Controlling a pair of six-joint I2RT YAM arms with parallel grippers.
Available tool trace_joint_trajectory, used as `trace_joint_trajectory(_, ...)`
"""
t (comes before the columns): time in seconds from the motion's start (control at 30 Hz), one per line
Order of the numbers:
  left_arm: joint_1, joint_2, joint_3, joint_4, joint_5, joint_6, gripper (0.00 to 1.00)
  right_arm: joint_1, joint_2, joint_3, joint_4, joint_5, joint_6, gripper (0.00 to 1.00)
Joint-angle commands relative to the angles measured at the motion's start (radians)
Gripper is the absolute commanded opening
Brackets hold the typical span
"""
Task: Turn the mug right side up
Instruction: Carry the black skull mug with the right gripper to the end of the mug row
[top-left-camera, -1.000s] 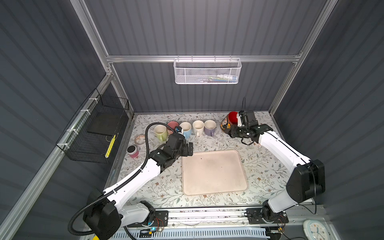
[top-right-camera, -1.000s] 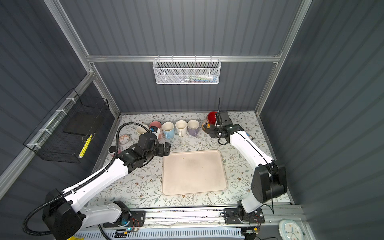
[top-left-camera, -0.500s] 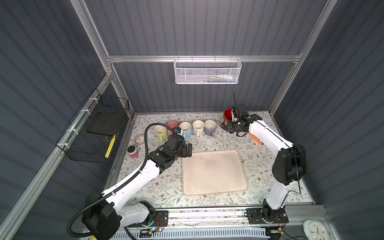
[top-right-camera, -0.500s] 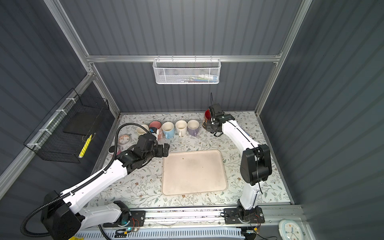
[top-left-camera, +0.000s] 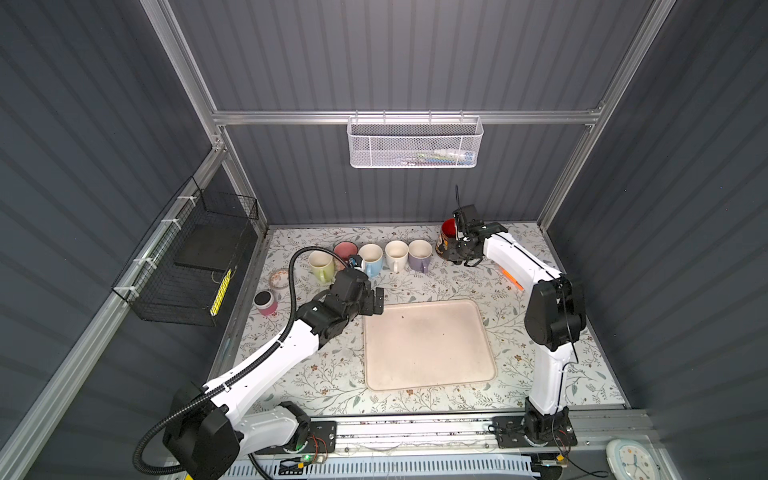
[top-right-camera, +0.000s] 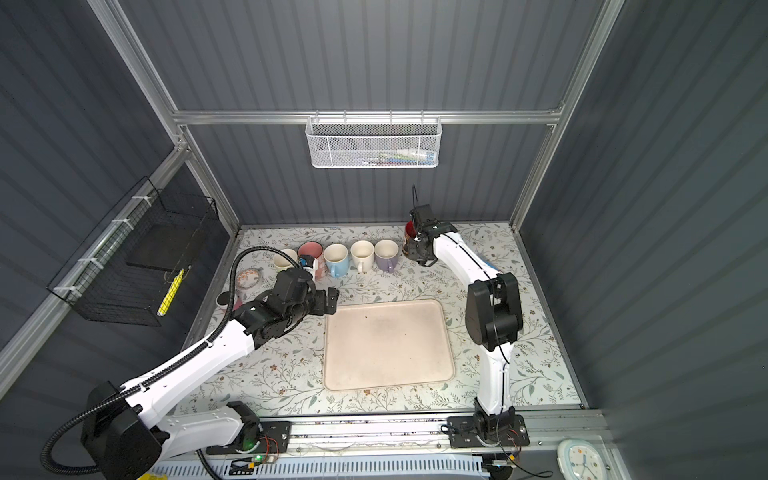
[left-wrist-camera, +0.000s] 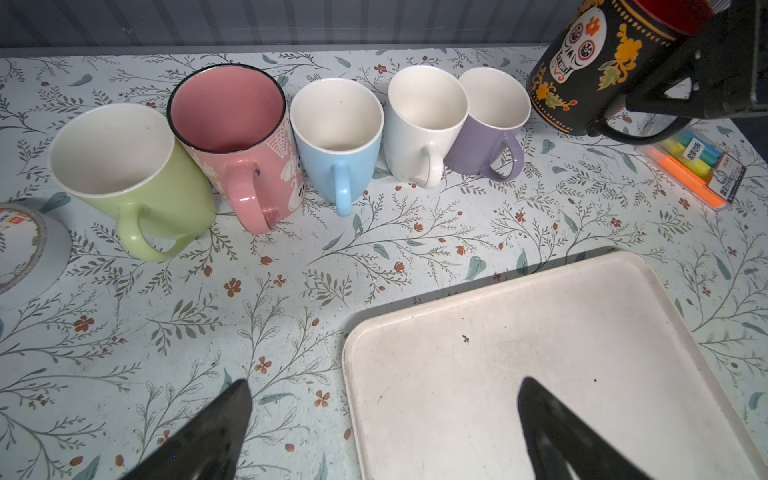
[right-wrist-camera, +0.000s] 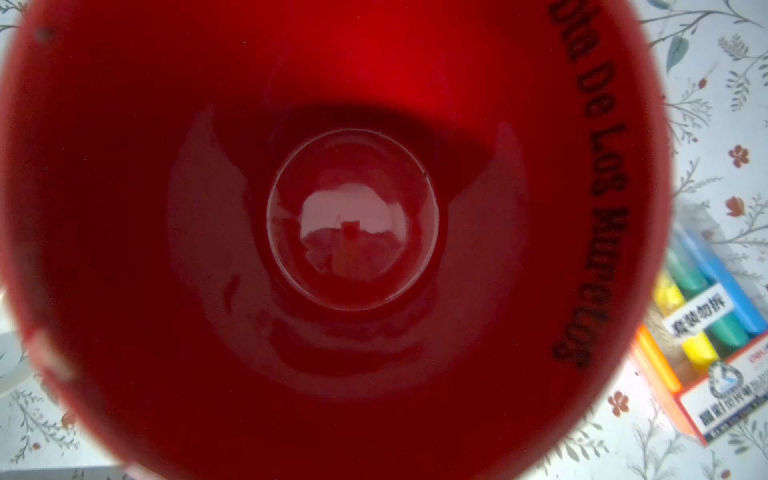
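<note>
Right wrist view: the mug (right-wrist-camera: 353, 220) fills the frame with its red inside, its rim running out of frame, outer wall and handle hidden. Highlighter pack (right-wrist-camera: 706, 332) cut by the edge, small print unreadable. Left wrist view: tape roll (left-wrist-camera: 25, 249) and tray (left-wrist-camera: 540, 353) run off frame; left gripper (left-wrist-camera: 386, 386) shows fingertips only. Both top views: white basket (top-left-camera: 415, 143) contents too small to tell; clock (top-left-camera: 631, 459) clipped.

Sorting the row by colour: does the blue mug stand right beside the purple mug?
No, a white mug stands between the blue mug and the purple mug.
</note>
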Motion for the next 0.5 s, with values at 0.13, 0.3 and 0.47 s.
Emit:
trace_joint_trajectory(0.13, -0.003, 0.006, -0.008, -0.006, -0.001, 0.016, 1.00, -0.006, 0.066, 0.146, 0.050, 0.027, -0.014, 0.00)
trace_joint_trajectory(0.3, -0.003, 0.015, -0.005, -0.006, 0.001, 0.016, 1.00, -0.010, 0.103, 0.170, 0.051, 0.022, -0.013, 0.00)
trace_joint_trajectory(0.47, -0.003, 0.025, -0.002, -0.006, 0.002, 0.018, 1.00, -0.010, 0.128, 0.182, 0.048, 0.020, -0.016, 0.00)
